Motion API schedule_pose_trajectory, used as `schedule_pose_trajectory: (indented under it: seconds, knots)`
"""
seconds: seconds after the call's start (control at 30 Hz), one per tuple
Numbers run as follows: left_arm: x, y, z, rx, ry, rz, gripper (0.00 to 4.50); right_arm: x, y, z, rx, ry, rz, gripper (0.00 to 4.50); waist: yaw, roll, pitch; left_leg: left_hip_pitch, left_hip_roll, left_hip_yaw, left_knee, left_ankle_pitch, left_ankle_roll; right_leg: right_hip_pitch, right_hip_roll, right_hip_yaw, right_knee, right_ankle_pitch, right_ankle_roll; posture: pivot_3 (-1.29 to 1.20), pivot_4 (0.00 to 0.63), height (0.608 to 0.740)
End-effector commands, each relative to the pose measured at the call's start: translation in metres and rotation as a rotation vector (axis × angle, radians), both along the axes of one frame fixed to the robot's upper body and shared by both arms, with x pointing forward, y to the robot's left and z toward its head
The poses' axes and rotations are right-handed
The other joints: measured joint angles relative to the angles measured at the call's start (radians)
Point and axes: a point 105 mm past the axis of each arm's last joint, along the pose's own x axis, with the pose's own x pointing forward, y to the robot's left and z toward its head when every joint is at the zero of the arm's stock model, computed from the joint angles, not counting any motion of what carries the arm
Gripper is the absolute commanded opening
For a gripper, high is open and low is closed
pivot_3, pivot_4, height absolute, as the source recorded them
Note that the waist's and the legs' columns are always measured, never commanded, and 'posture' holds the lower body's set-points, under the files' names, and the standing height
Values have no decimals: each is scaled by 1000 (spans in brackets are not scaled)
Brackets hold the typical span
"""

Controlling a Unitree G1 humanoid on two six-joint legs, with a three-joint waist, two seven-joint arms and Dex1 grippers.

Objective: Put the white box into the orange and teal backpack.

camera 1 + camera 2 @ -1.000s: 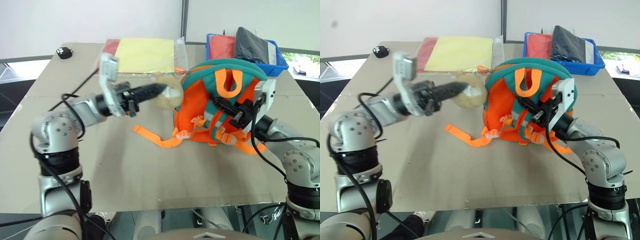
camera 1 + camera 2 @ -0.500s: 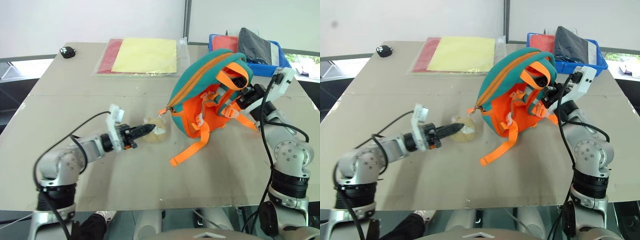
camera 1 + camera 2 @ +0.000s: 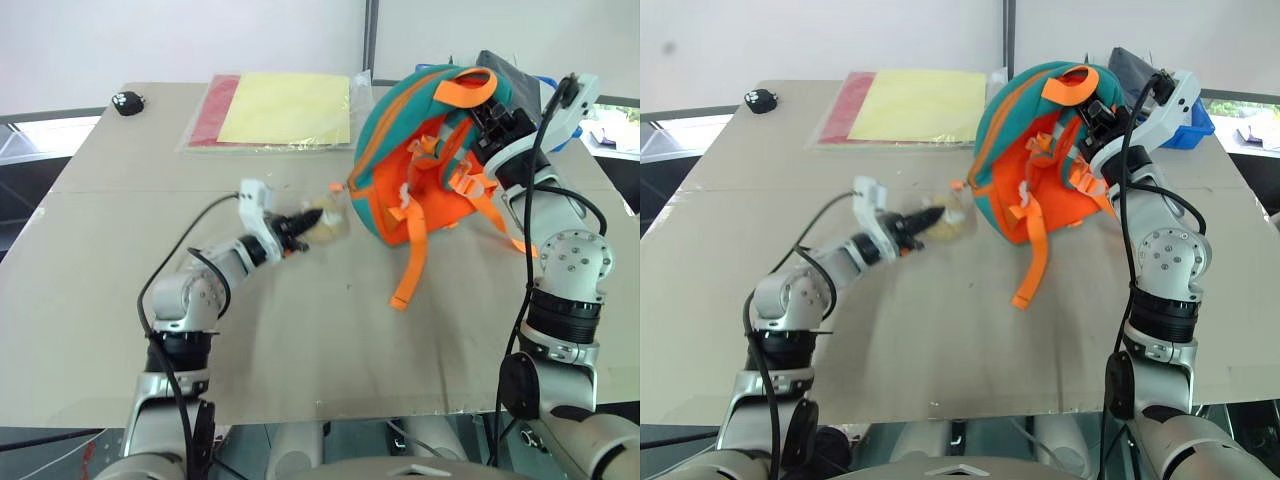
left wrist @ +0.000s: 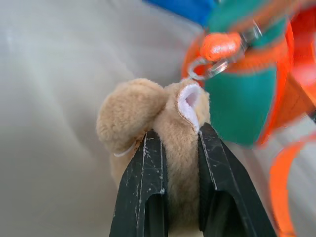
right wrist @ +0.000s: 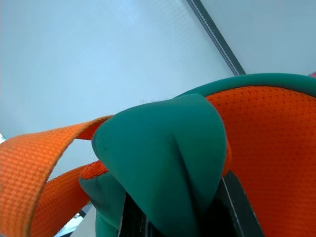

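Right end effector [image 5: 173, 217] clenching backpack [image 3: 420, 160] (lifted), left end effector [image 4: 180, 148] pinching plush toy [image 4: 148, 113], bare table [image 3: 300, 340] ahead

The small orange and teal fabric backpack [image 3: 425, 165] now hangs lifted and tilted, its loose strap dangling; the tan plush toy [image 3: 328, 220] sits lower, beside it.

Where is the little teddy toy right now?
The tan plush toy is pinched in the left gripper low over the table, just left of the orange and teal backpack, clipped to its zipper.
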Motion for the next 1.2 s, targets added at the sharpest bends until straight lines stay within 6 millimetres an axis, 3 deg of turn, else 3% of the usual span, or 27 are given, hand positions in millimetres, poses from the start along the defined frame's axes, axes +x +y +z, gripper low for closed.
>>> schedule_pose_trajectory:
  seconds: [0.03,0.1,0.27,0.33,0.37,0.53,0.6,0.8,0.9,1.03,1.2]
  knots:
    - [15,53,33,58,-150,188,104,-26,-4,50,-16,-279,-35,0,-2,0,0,0,0,1,-1,0,0,0,0,0,0,0,0,0,150,740]
    - [17,51,39,111,-203,171,104,-22,14,27,-116,-237,-15,0,-4,0,0,0,0,1,-5,0,0,-1,0,0,-1,0,0,0,150,740]
    - [6,36,16,185,-206,93,104,-28,46,-32,-498,-200,73,0,4,1,0,-1,-1,2,-7,0,0,0,-2,0,-3,0,0,0,150,740]
    - [-3,34,11,233,-235,68,1145,-33,48,-52,-622,-195,85,770,8,0,0,-1,-2,2,-6,0,0,0,-3,0,-3,0,1,0,150,740]
    - [-9,32,12,231,-257,45,1343,-38,46,-57,-638,-193,107,1002,8,0,0,-1,-2,2,-5,0,0,0,-3,0,-4,0,1,0,150,740]
    - [-39,35,17,238,-306,-18,4004,-67,30,-67,-758,-205,227,3595,6,0,0,2,-1,1,-4,0,0,1,-2,0,-2,-1,0,0,150,740]
    - [-52,37,15,240,-283,-54,4500,-79,22,-72,-816,-200,280,4459,5,0,0,5,0,0,-4,0,0,4,-1,0,-3,-1,0,0,150,740]
    - [-95,39,3,232,-194,-181,4500,-107,-7,-93,-900,-124,393,4459,5,0,0,13,0,3,-4,0,0,11,-1,1,-3,-2,-2,0,150,740]
    - [-121,62,-11,285,-102,-178,4500,-123,-40,-117,-951,-8,404,4459,8,-2,-1,13,1,3,-4,0,0,11,-2,1,-4,-3,-4,0,150,740]
    - [-142,84,-19,345,-36,-148,4500,-139,-68,-134,-1012,73,394,4459,8,-1,0,15,1,4,-6,0,0,11,-2,1,-4,-4,-5,0,150,740]
    - [-155,98,-25,380,12,-147,4500,-146,-98,-146,-1060,143,353,4459,8,-2,-1,17,2,5,-4,-1,0,12,-2,2,-4,-6,-1,0,150,740]
